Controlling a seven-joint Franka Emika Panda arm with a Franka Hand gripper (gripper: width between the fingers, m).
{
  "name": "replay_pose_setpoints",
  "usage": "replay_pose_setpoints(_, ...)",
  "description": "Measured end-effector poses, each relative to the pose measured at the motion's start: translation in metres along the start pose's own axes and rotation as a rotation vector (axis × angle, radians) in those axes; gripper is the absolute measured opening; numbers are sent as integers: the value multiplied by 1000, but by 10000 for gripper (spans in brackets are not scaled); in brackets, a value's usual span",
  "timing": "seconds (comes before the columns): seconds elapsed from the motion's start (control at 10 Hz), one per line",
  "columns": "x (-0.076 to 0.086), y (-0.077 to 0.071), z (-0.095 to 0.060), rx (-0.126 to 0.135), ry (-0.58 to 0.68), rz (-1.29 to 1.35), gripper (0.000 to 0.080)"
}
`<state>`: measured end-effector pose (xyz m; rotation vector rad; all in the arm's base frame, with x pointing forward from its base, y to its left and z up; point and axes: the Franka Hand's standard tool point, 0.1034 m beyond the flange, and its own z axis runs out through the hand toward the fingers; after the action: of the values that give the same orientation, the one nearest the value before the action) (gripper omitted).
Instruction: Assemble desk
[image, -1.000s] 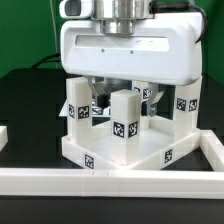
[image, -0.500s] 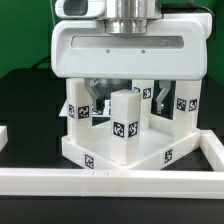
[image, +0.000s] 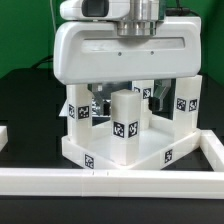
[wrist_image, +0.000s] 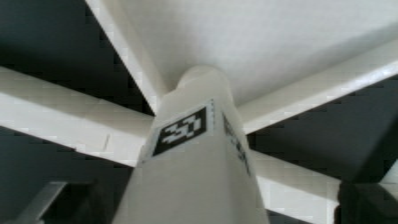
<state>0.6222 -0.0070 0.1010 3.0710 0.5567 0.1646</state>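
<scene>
The tool (image: 112, 98) hangs low over the desk, and its large white housing hides most of what goes on beneath it in the exterior view; the fingers themselves are plainly seen between the legs. Its jaws stand wide apart, and nothing can be seen gripped between them.

The desk top (image: 125, 152) lies upside down on the black tabletop (image: 25, 100), pushed into the corner of the white border rails (image: 110, 181), which run along its near edge and up the exterior view's right. Several tagged legs stand upright in it; the near leg (image: 124, 117) is the clearest, while the far ones are partly covered by the housing.

In the wrist view, one tagged leg (wrist_image: 187, 150) runs up the middle of the picture, its tag clear, with the tray's rim (wrist_image: 285, 50) behind it; dark finger edges (wrist_image: 45, 200) show at the margin.
</scene>
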Motion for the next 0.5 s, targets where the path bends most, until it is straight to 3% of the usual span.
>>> replay_pose_setpoints(0.4, -1, 4, -1, -8, -3, -196, 648)
replay_pose_setpoints(0.5, -1, 4, -1, -8, -4, -191, 524)
